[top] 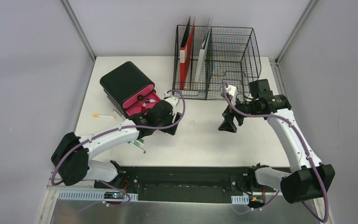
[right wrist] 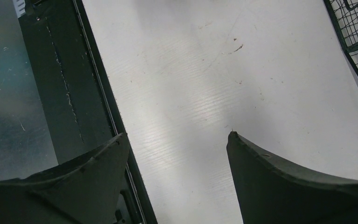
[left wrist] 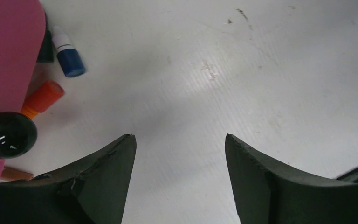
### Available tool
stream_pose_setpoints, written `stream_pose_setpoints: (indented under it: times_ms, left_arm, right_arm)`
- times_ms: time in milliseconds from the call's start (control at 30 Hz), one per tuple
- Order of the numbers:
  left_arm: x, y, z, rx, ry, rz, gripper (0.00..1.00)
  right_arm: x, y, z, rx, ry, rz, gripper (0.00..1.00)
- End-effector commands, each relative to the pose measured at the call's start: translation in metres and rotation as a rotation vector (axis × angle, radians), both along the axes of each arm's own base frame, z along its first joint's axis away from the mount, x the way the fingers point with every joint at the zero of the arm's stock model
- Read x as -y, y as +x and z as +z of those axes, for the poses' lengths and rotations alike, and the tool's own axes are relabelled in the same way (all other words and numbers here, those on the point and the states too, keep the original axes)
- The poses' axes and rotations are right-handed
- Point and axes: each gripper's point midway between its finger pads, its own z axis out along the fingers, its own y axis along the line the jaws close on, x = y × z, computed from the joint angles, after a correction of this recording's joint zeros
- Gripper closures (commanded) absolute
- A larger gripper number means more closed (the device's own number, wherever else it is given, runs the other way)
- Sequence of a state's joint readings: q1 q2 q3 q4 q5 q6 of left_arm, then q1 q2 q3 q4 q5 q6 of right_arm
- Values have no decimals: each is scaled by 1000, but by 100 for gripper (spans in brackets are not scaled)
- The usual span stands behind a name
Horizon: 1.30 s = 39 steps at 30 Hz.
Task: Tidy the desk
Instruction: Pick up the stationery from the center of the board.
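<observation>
— Grippers first: how are the fingers found?
— The left gripper (left wrist: 179,137) is seen with its fingers spread, and nothing is held between them; only bare white surface is shown in the gap. The right gripper (right wrist: 177,135) is likewise seen parted, with nothing clamped.
— And where is the desk (top: 205,140) placed?
— It is spread across the middle of the overhead view, from the black base strip (top: 186,179) at the bottom up to the black wire rack (top: 219,60) at the top centre.
— What is seen on it?
— A black box with pink drawers is stood open left of centre, and the left gripper is held just beside its lower right corner. In the left wrist view a blue-capped marker (left wrist: 70,63) and an orange-capped marker (left wrist: 44,97) are shown at the left edge, beside the pink drawer front. A red folder (top: 186,56) is stood upright in the rack. The right gripper is held over bare desk just below the rack. A yellow-tipped pen (top: 103,116) is laid near the box, at the left of the frame
</observation>
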State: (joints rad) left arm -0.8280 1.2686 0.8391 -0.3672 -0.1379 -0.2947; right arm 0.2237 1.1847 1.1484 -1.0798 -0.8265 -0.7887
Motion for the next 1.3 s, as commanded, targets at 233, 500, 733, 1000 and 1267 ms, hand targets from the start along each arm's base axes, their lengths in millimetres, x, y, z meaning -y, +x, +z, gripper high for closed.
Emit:
stream_pose_setpoints:
  times_ms: [233,500,733,1000,1267]
  left_arm:
    - [-5,63,-23,143,243,144,54]
    - [-13,81,-40,167,353,211,55]
    - [-26,95,-43,176,399,238,54]
    - [-32,108,-48,150,395,250,52]
    - [-38,119,-53,135,400,264,50]
  right_arm:
    - [0,6,3,58,11,18,20]
    - [1,8,2,59,2,12,20]
    - [1,8,1,53,1,14,20]
    - [1,8,0,52,-1,13,20]
    - [1,8,0,52,-2,14,20]
